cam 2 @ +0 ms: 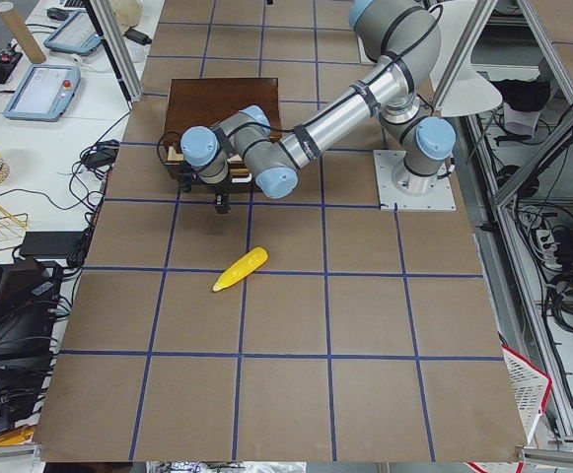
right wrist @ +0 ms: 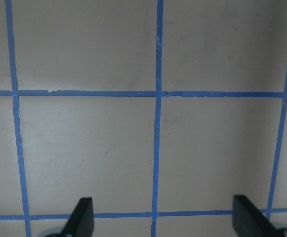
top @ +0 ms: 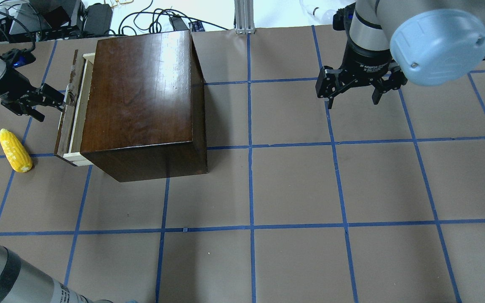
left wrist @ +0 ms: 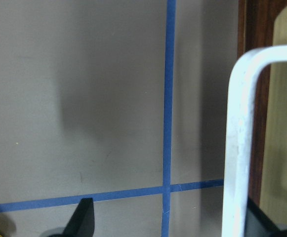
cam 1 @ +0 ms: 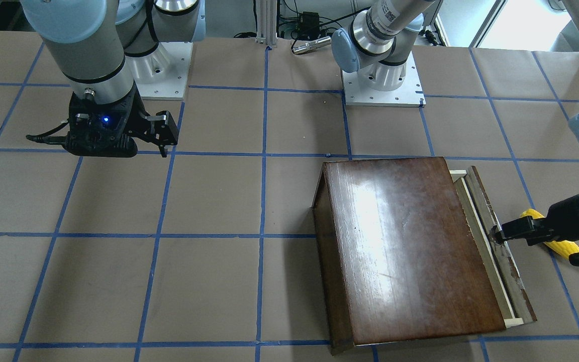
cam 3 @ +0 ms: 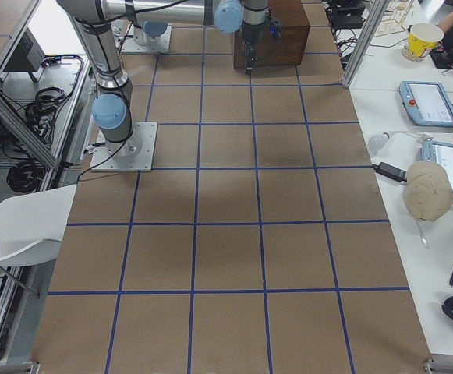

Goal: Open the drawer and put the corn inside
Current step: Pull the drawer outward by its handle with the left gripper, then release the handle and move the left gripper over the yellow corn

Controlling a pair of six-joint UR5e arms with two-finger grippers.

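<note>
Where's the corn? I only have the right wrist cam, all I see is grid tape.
Observer: The corn lies on the table on the robot's left, beside the front of the drawer, not inside it.
Operator: Drawer open?
Observer: Partly. A strip of its pale tray shows outside the cabinet.
Operator: Left arm?
Observer: The left pincer is open at the drawer's handle, which sits between its fingers.
</note>
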